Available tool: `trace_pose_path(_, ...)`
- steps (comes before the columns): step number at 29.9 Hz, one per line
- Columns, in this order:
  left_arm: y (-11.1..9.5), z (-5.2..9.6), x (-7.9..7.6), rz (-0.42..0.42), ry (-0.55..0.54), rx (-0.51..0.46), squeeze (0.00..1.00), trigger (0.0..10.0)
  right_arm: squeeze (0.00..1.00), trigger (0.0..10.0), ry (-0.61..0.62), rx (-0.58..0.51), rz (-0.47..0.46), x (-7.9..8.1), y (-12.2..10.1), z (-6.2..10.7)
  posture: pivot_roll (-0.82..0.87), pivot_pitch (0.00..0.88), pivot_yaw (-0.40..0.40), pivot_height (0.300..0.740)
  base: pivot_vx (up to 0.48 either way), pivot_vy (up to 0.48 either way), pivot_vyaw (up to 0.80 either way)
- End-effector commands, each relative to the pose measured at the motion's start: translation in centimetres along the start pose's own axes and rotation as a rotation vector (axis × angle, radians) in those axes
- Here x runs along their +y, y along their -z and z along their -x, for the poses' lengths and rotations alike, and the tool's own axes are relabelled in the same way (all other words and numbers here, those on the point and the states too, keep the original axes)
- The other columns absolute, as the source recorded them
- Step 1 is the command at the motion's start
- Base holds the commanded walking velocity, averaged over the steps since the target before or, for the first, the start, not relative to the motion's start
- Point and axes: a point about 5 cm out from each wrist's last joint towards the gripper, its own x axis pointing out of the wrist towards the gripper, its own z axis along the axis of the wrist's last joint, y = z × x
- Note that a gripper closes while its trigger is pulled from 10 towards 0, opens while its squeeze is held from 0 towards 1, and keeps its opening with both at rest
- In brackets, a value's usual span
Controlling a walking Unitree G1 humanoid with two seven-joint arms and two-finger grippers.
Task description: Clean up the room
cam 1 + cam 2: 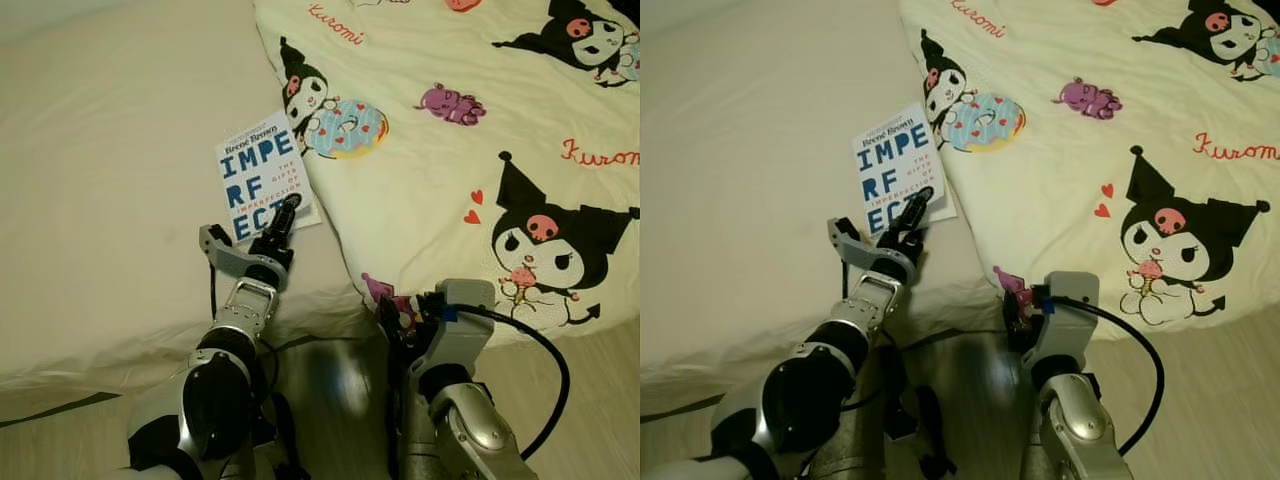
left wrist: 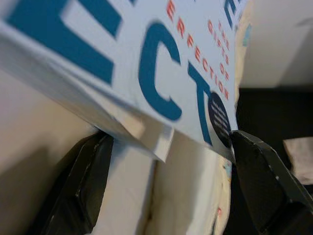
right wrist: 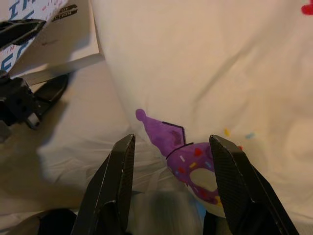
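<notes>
A white book point(image 1: 262, 180) with big blue letters lies on the bed's white sheet point(image 1: 110, 200), right beside the edge of a cartoon-print blanket point(image 1: 450, 150). My left gripper point(image 1: 283, 215) reaches over the mattress edge to the book's near end. It is open, with one finger on the cover and the other under the book's edge. In the left wrist view the book's corner point(image 2: 161, 73) sits between the two fingers point(image 2: 88, 176). My right gripper point(image 3: 172, 142) is open and holds nothing, just in front of the blanket's hanging edge with its purple donut print point(image 3: 195, 169).
The blanket covers the right part of the bed and drapes over its near side. Wooden floor point(image 1: 600, 400) lies below the bed's edge. A black cable point(image 1: 545, 360) loops off my right forearm.
</notes>
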Motion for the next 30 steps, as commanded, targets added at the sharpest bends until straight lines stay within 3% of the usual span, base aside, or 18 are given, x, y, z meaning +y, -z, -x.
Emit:
trace_pose_path(1, 0.9, 0.7, 0.9, 0.049, -0.020, 0.010, 0.00, 10.0, 0.00, 10.0, -0.001, 0.034, 0.003, 0.2, 0.6, 0.4, -0.36, 0.571, 0.160, 0.591, 0.000, 0.000, 0.00)
trace_pose_path(7, 0.6, 0.0, -0.2, 0.072, 0.020, -0.016, 0.00, 10.0, 0.00, 10.0, -0.004, 0.034, 0.004, 0.4, 0.6, 0.4, -0.35, 0.562, 0.158, 0.591, 0.000, 0.000, 0.00)
trace_pose_path(8, 0.6, -0.1, -0.4, 0.074, 0.025, -0.020, 0.00, 9.8, 0.00, 10.0, -0.005, 0.034, 0.004, 0.4, 0.6, 0.4, -0.35, 0.562, 0.158, 0.591, 0.000, 0.000, 0.00)
trace_pose_path(9, 0.5, -0.2, -0.5, 0.076, 0.028, -0.024, 0.00, 8.4, 0.00, 10.0, -0.009, 0.033, 0.006, 0.5, 0.6, 0.4, -0.36, 0.562, 0.159, 0.591, 0.000, 0.000, 0.00)
trace_pose_path(14, 0.6, -0.3, -0.6, 0.065, 0.030, -0.026, 0.00, 8.0, 0.00, 10.0, -0.013, 0.030, 0.015, 0.6, 0.5, 0.5, -0.37, 0.557, 0.158, 0.591, 0.000, 0.000, 0.00)
trace_pose_path(15, 0.6, -0.3, -0.6, 0.062, 0.031, -0.027, 0.00, 7.2, 0.00, 10.0, -0.012, 0.030, 0.017, 0.6, 0.4, 0.5, -0.38, 0.555, 0.157, 0.591, 0.000, 0.000, 0.00)
trace_pose_path(17, 0.6, -0.3, -0.7, 0.060, 0.032, -0.028, 0.00, 6.9, 0.00, 10.0, -0.011, 0.030, 0.018, 0.5, 0.4, 0.6, -0.38, 0.555, 0.157, 0.591, 0.000, 0.000, 0.00)
trace_pose_path(18, 0.6, -0.3, -0.7, 0.060, 0.033, -0.029, 0.00, 4.7, 0.00, 10.0, -0.010, 0.031, 0.020, 0.5, 0.4, 0.7, -0.38, 0.555, 0.157, 0.591, 0.000, 0.000, 0.00)
trace_pose_path(20, 0.6, -0.3, -0.8, 0.060, 0.032, -0.030, 0.00, 4.7, 0.00, 10.0, -0.009, 0.032, 0.022, 0.4, 0.4, 0.7, -0.38, 0.555, 0.157, 0.591, 0.000, 0.000, 0.00)
trace_pose_path(22, 0.7, -0.3, -0.7, 0.061, 0.025, -0.033, 0.00, 2.2, 0.00, 10.0, -0.008, 0.033, 0.024, 0.4, 0.5, 0.8, -0.38, 0.555, 0.156, 0.591, 0.000, 0.000, 0.00)
trace_pose_path(23, 0.7, -0.3, -0.7, 0.062, 0.021, -0.035, 0.00, 2.2, 0.00, 10.0, -0.007, 0.033, 0.024, 0.4, 0.5, 0.8, -0.38, 0.555, 0.156, 0.591, 0.000, 0.000, 0.00)
trace_pose_path(24, 0.7, -0.3, -0.6, 0.063, 0.018, -0.035, 0.00, 0.6, 0.00, 10.0, -0.007, 0.034, 0.024, 0.5, 0.5, 0.8, -0.38, 0.555, 0.156, 0.591, 0.000, 0.000, 0.00)
trace_pose_path(27, 0.7, -0.2, -0.6, 0.063, 0.017, -0.036, 0.00, 0.6, 0.00, 10.0, -0.007, 0.034, 0.024, 0.5, 0.5, 0.9, -0.38, 0.555, 0.156, 0.591, 0.000, 0.000, 0.00)
trace_pose_path(28, 0.7, -0.2, -0.5, 0.061, 0.016, -0.035, 0.00, 0.1, 0.00, 10.0, -0.006, 0.034, 0.024, 0.5, 0.5, 0.9, -0.38, 0.557, 0.157, 0.591, 0.000, 0.000, 0.00)
trace_pose_path(30, 0.7, -0.2, -0.5, 0.062, 0.015, -0.035, 0.00, 0.0, 0.00, 10.0, -0.006, 0.035, 0.024, 0.5, 0.5, 0.9, -0.38, 0.557, 0.157, 0.591, 0.000, 0.000, 0.00)
